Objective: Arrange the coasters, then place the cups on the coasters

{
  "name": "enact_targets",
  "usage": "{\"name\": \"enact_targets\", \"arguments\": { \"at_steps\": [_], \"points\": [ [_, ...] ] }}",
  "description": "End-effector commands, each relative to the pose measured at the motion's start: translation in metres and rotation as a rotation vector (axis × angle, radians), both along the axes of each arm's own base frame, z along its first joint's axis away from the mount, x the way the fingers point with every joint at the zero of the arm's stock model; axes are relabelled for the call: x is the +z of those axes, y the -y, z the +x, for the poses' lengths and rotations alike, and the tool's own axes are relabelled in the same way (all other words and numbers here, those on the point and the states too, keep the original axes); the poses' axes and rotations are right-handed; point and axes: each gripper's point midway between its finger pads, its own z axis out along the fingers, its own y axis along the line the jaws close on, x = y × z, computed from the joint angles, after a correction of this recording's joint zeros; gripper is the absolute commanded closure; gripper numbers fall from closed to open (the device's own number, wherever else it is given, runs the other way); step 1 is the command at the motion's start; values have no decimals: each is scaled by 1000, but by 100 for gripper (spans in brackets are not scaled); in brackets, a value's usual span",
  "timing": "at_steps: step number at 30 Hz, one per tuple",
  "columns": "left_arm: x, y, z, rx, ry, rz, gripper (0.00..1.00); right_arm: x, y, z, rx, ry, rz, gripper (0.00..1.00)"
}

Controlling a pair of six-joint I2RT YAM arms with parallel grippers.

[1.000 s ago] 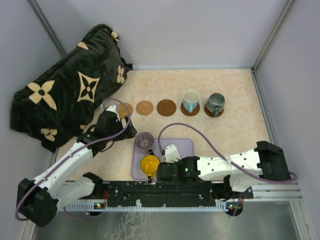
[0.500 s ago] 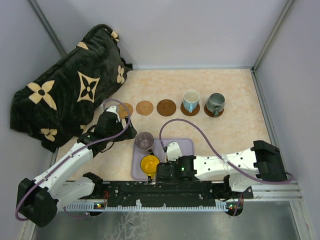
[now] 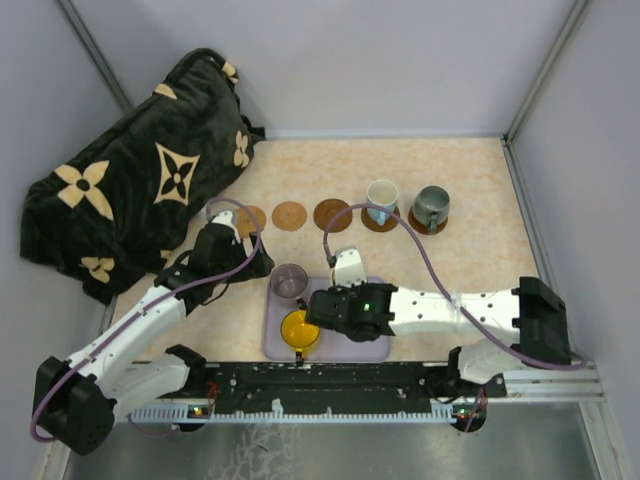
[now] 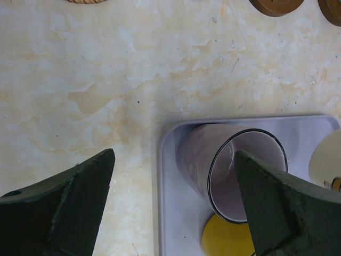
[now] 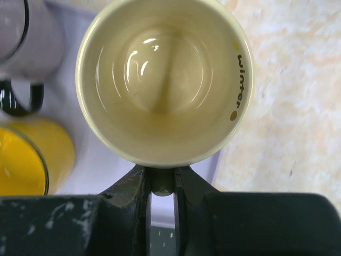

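Holdings, largest first:

1. Beige marbled tabletop (image 3: pixel 470 260). We find everything below on or over it.
2. Black plush blanket with cream flower motifs (image 3: pixel 130 190), heaped at the far left corner.
3. Left arm, with its left tool (image 4: pixel 175 176) hanging just left of the tray. We see the jaws spread fully wide and holding nothing. In its wrist view the purple cup shows between the fingers, untouched.
4. Right arm, reaching leftward across the tray. We see its right tool (image 5: pixel 162 186) clamped tight on the handle of the cream cup.
5. Lavender rectangular tray (image 4: pixel 303 136), lying at near centre in front of the arm bases.
6. Five small handled cups:
   - Cream ceramic cup (image 3: pixel 347 267), upright in the right tool at the tray's far edge. We cannot tell whether it is clear of the tray.
   - Smoky purple translucent cup (image 3: pixel 289 281), in the tray's far left corner.
   - Yellow-orange cup (image 3: pixel 299 330), in the tray just nearer than the purple one.
   - Light-blue cup with white inside (image 3: pixel 381 200), standing on a dark coaster.
   - Dark grey-green cup (image 3: pixel 432 205), standing on the rightmost dark coaster.
7. Five thin round wooden coasters (image 3: pixel 289 215), in a row across the tabletop beyond the tray. We count two light tan at the left and one dark brown coaster (image 3: pixel 332 214) in the middle, all three bare. The two further dark brown ones carry the cups above. The left arm's cable partly hides the leftmost.
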Motion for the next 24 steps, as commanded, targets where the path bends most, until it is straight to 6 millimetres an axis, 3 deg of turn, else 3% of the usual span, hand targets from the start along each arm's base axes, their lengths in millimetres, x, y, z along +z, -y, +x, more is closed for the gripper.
{"name": "enact_targets", "arguments": {
  "at_steps": [1, 9, 17, 18, 24],
  "points": [
    [0, 4, 3, -8, 12, -10, 1, 62, -15, 68, -52, 220, 136, 100],
    [0, 3, 11, 11, 24, 3, 1, 95, -28, 158, -41, 269, 188, 100],
    [0, -1, 18, 29, 43, 31, 1, 122, -58, 226, -14, 322, 182, 100],
    [-2, -2, 18, 30, 38, 36, 1, 104, -63, 236, -14, 295, 157, 100],
    [-13, 0, 18, 26, 5, 43, 1, 79, -63, 277, -49, 263, 158, 100]
  ]
}}
